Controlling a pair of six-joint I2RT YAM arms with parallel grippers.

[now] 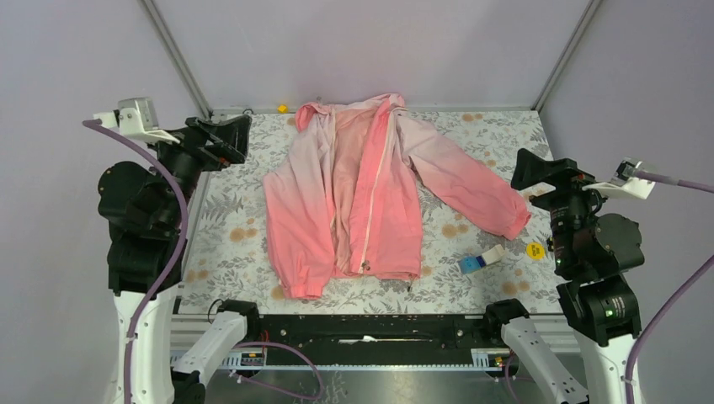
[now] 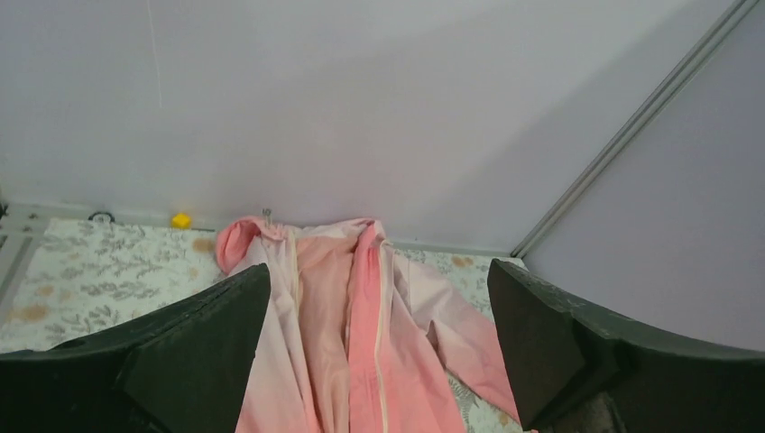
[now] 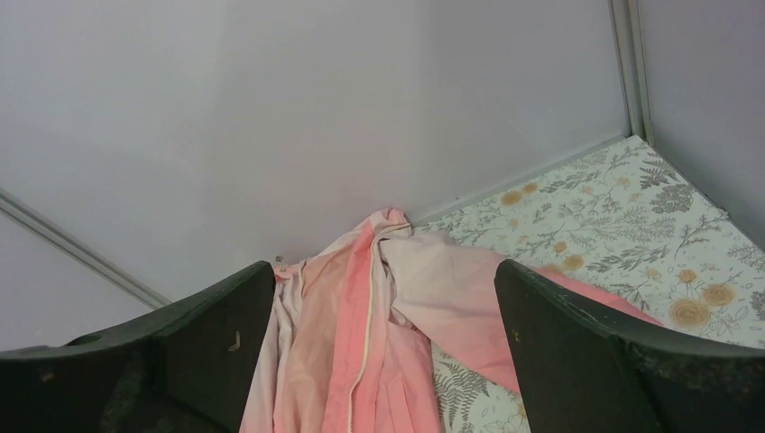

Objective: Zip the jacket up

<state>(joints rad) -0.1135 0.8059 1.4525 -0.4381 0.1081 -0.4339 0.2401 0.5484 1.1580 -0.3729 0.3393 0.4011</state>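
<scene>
The pink jacket (image 1: 362, 198) lies flat in the middle of the floral table, collar at the far edge, hem near me. Its front lies open, with the white zipper (image 1: 376, 198) running down the right panel to a slider near the hem. The right sleeve (image 1: 471, 181) stretches out to the right. The jacket also shows in the left wrist view (image 2: 361, 343) and in the right wrist view (image 3: 361, 352). My left gripper (image 1: 226, 139) is open and empty, raised at the table's left edge. My right gripper (image 1: 539, 172) is open and empty, raised beside the sleeve cuff.
A small blue and white box (image 1: 482, 258) and a yellow round tag (image 1: 535, 249) lie near the right front of the table (image 1: 227, 236). A small yellow piece (image 1: 282, 108) sits at the back edge. Grey walls close in the back and sides.
</scene>
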